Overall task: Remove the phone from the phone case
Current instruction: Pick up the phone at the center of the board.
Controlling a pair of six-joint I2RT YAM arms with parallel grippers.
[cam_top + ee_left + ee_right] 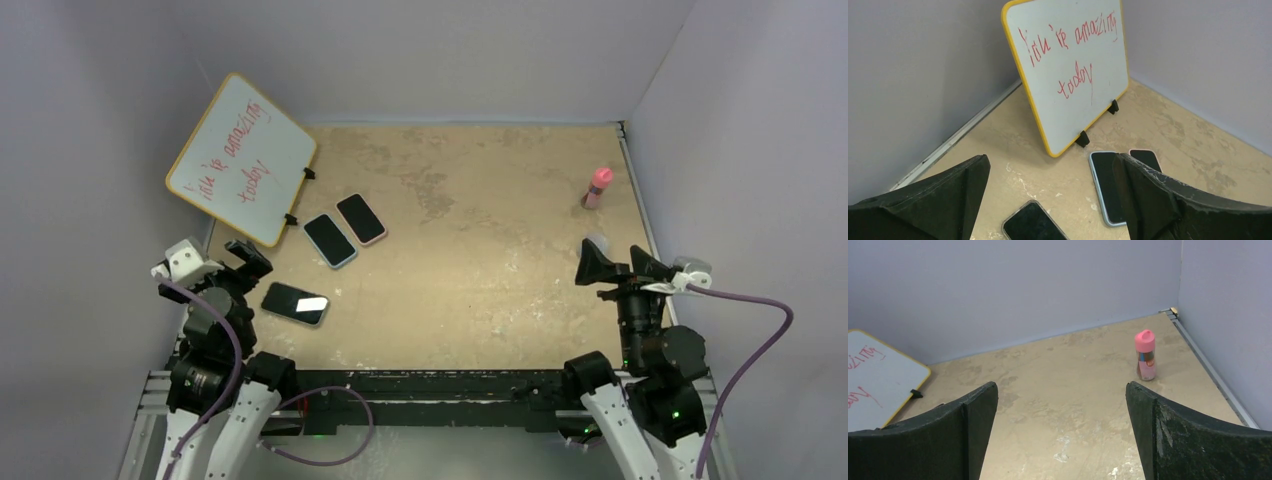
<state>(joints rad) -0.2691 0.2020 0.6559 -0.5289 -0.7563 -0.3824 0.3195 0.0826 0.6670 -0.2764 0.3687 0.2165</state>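
**Q:** Where do things stand with getting the phone out of its case?

**A:** By the look of it, nothing has been started. Three phones lie face up on the left half of the worktop (480,260). The nearest phone (295,303) has a pale rim and lies just ahead of the left fingers (1158,200). Farther back, a blue-edged phone (330,240) and a pink-edged phone (361,218) lie side by side near a propped whiteboard (242,158). Each appears to sit in its case. I cannot tell which one is meant.

**Q:** Are the arms holding anything?

**A:** No. The left fingers are spread wide and empty, hanging above the nearest phone without touching it. The right fingers (1188,440) are also spread wide and empty. They are well apart from the phones and face a pink bottle (1145,355). Grasping, prying and separating are all left to do.
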